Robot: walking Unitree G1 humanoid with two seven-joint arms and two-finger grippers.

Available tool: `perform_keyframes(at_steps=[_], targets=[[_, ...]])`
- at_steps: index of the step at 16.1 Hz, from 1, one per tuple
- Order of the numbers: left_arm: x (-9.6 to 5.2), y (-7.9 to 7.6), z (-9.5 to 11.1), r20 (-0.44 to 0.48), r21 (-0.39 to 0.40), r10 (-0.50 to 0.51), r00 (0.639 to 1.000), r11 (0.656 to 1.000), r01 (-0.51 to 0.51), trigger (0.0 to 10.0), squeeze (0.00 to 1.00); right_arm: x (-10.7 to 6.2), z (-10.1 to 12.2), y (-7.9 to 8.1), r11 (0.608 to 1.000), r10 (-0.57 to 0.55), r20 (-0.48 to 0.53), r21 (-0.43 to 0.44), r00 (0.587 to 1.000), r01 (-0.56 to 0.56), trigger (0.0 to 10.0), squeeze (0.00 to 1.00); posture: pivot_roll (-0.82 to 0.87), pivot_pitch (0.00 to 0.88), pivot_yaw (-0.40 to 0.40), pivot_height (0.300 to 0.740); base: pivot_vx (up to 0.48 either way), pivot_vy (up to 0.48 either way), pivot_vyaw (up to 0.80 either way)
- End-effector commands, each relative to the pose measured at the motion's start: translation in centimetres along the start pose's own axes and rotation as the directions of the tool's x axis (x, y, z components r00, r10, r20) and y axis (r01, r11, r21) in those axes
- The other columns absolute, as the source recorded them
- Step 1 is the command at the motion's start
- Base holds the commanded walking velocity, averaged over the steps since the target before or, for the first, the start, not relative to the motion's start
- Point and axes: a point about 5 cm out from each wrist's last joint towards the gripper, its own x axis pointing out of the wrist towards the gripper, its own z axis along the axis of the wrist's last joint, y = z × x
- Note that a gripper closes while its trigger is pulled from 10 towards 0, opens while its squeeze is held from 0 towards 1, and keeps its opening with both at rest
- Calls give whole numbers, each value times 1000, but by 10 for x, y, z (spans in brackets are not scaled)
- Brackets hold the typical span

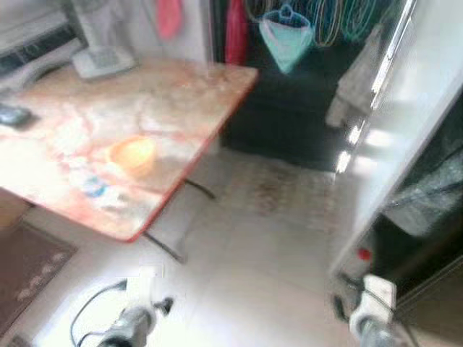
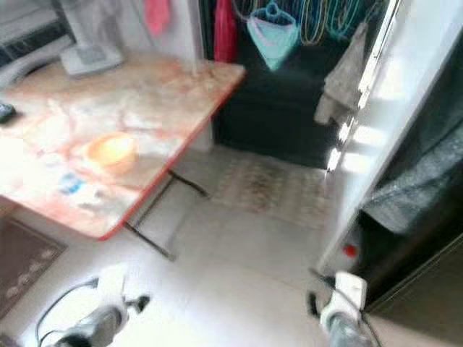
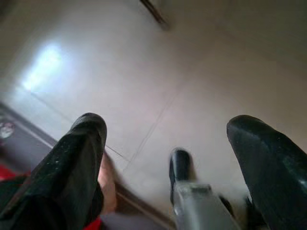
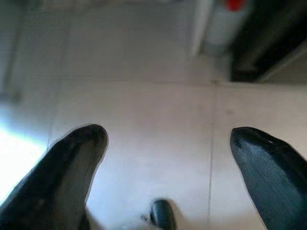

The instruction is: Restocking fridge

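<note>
Fridge door [image 1: 405,144] stands ahead and right of the right jaws [image 4: 168,167], which gape empty like the left jaws [image 3: 168,163] over floor tiles. Farther left, a worktop [image 1: 181,94] carries an orange bowl [image 1: 132,154]: probably light, slick; grip its rim.

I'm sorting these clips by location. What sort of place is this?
Probably a lived-in home kitchen or utility corner: a folding table holding an orange bowl, coloured hangers in a dark doorway, a tiled floor, and what looks like a white fridge door on the right.
</note>
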Motion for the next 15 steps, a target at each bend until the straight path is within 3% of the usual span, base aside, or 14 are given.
perform_keyframes(at_steps=[1, 3, 10, 11, 12, 13, 15], targets=[[0, -4, -3, 7, -20, -3, 1000, 1000, 4, 10000, 0, -1, -5, -5, 1000, -9, -16, -14, 1000, 8, 10000, 0, -115, 0, 65, 740, 0, 0, 800], [-1, -2, -3, 46, -34, 14, 999, 999, -12, 10000, 0, -2, -8, -5, 1000, -6, -26, -28, 1000, 5, 10000, 0, -107, 0, 60, 740, 0, 0, 800], [-12, 13, -9, 266, -95, 140, 954, 988, -118, 10000, 0, -8, -36, -15, 995, -17, -98, -97, 995, 8, 10000, 0, -52, 3, 3, 740, 0, 0, 0], [-21, 28, 38, 523, -56, 193, 830, 980, -193, 10000, 0, -9, -41, -17, 994, -24, -108, -105, 994, 13, 10000, 0, -43, 11, -7, 740, 0, 0, 0], [-27, 31, 58, 616, -75, 220, 756, 972, -222, 10000, 0, -10, -44, -19, 992, -32, -117, -123, 993, 17, 10000, 0, -31, 14, -10, 740, 0, 0, 0], [-39, 30, 77, 715, -110, 233, 660, 969, -223, 10000, 0, -11, -48, -20, 991, -35, -124, -130, 992, 19, 10000, 0, -27, 15, -13, 740, 0, 0, 0], [-47, 29, 85, 773, -124, 233, 591, 968, -220, 10000, 0, -13, -54, -21, 991, -34, -136, -130, 990, 16, 10000, 0, -8, 3, -20, 740, 0, 0, 0]])
